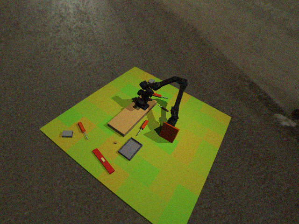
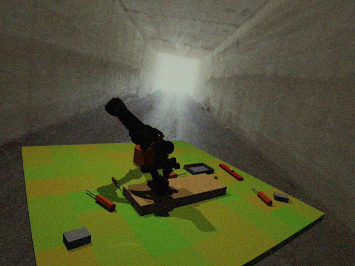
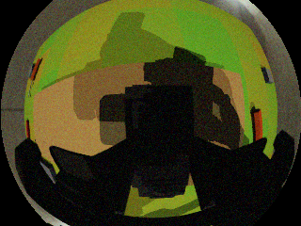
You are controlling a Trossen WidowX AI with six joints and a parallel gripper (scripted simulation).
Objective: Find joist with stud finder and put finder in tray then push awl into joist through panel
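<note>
My gripper (image 1: pixel 143 99) (image 2: pixel 160 182) (image 3: pixel 161 137) is shut on the dark stud finder (image 1: pixel 142 106) (image 2: pixel 161 189) (image 3: pixel 160 110) and holds it at or just over the top of the tan floor panel (image 1: pixel 125 120) (image 2: pixel 200 185) (image 3: pixel 54 115), toward one end. I cannot tell if it touches the panel. No indicator on it can be made out. The grey tray (image 1: pixel 130 149) (image 2: pixel 198 168) is empty, beyond the panel's other end. The awl (image 1: pixel 165 109) (image 2: pixel 114 180), with a brown handle, lies on the mat beside the panel's near end. The joist is hidden.
Orange screwdrivers (image 1: pixel 81 127) (image 1: pixel 144 124) (image 1: pixel 157 95) (image 2: pixel 105 201) (image 2: pixel 264 198) lie around the panel. A red level (image 1: pixel 98 154) (image 2: pixel 231 172) and grey blocks (image 1: pixel 67 133) (image 1: pixel 151 80) (image 2: pixel 76 237) lie farther out. A small brown piece (image 1: pixel 115 142) is near the tray. The orange-red box (image 1: pixel 168 132) stands at my arm's base.
</note>
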